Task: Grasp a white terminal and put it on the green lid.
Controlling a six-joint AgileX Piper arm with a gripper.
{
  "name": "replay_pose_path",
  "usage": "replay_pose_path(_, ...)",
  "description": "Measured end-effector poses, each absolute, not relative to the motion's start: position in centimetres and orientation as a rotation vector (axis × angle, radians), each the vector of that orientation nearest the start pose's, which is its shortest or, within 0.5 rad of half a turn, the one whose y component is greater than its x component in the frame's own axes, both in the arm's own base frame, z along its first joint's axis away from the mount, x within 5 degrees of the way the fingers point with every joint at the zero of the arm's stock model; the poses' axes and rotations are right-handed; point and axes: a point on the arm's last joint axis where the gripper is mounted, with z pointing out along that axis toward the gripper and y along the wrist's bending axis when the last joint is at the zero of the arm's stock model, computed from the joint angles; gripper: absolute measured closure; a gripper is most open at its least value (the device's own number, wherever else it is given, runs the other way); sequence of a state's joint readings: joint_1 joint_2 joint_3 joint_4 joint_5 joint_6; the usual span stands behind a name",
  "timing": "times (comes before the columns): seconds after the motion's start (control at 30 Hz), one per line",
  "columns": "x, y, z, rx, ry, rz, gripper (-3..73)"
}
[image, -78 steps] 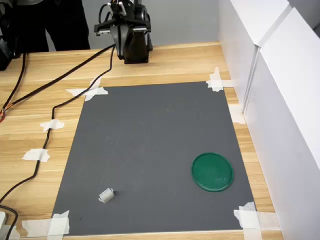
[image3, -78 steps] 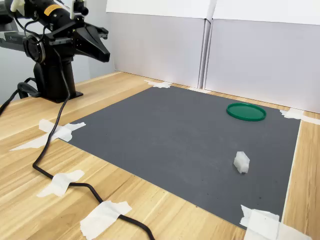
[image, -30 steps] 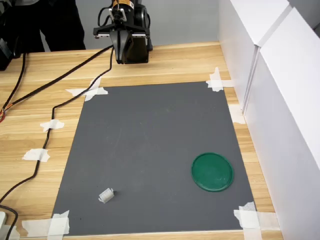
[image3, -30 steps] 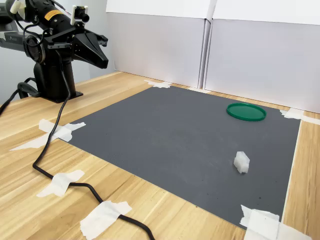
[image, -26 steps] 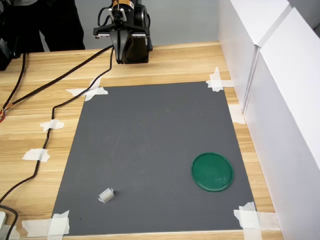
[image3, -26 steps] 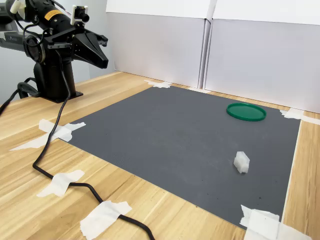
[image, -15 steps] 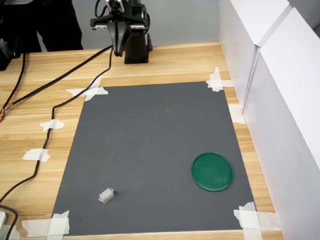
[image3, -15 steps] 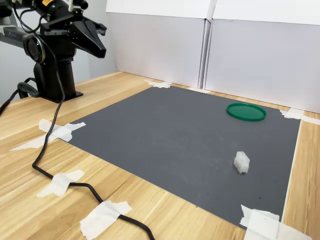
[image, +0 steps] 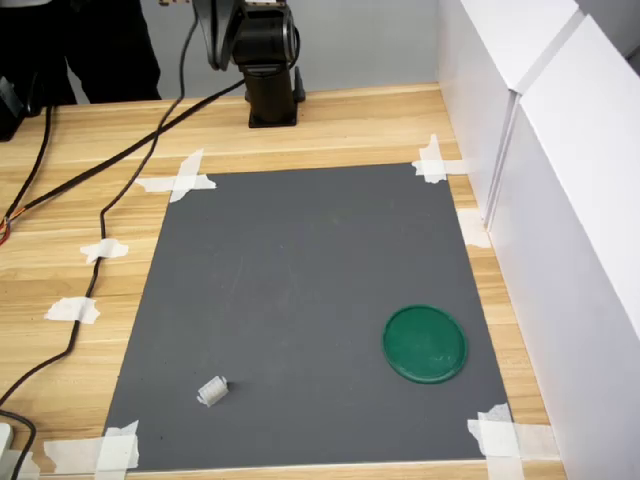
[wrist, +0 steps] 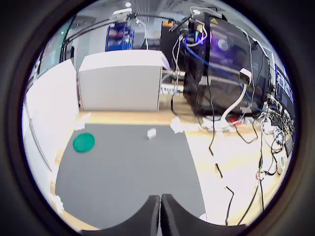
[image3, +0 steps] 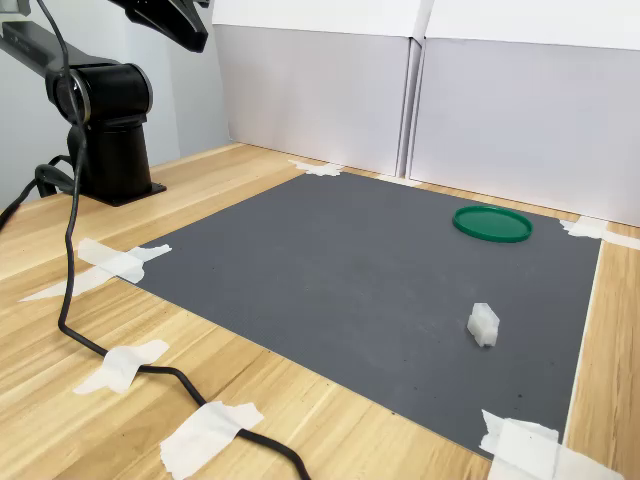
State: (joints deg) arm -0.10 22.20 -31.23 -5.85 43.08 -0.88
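Since the earlier frames the arm has lifted: the gripper (image3: 196,38), which hung beside the base column, now sits high at the top edge of the second exterior view, mostly cropped. The terminal and lid have not shifted.

In the wrist view the gripper's two dark fingers (wrist: 147,216) meet with only a thin seam between them, holding nothing. It hangs well above the near edge of the grey mat (image: 300,300), looking out across it.

Far ahead of the gripper, near the mat's opposite edge, lies one white terminal (image: 212,390) (wrist: 151,133) (image3: 483,324). It is a tiny pale grey-white ridged block, resting on its side on the mat, touching nothing else. One green lid (image: 425,343) (wrist: 83,142) (image3: 491,223) lies flat on the same mat, also far from the gripper, well apart from the terminal. It is a round dark-green disc with a raised rim, close to the mat edge that runs along the white wall panels (image: 560,230).

The mat is taped at its four corners to a wooden table (image: 350,120). The mat surface between the gripper and both objects is open. One black cable (image: 90,260) trails down from the raised arm and across the wood beside the mat, held by strips of white tape (image: 72,310). White panels close two sides of the mat.
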Motion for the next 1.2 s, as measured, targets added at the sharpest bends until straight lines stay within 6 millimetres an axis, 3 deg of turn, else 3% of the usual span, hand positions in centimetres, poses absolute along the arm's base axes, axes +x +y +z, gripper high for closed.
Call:
replay_pose_path(0.23,10.4,-0.4,31.3,-0.080,2.267,-0.099,71.1)
replay_pose_path(0.57,17.1,0.0,31.9,-0.349,2.537,-0.106,67.8)
replay_pose_path(0.7,20.4,0.1,32.5,-0.361,2.587,-0.083,56.7)
replay_pose_path(0.87,24.5,0.1,32.6,-0.357,2.594,-0.067,32.0)
replay_pose_path(1.0,27.9,0.1,31.6,-0.361,2.629,-0.062,14.1)
replay_pose_path(1.1,30.6,0.1,31.0,-0.364,2.650,-0.059,7.1)
replay_pose_path(1.2,33.2,0.1,30.4,-0.370,2.675,-0.058,4.7)
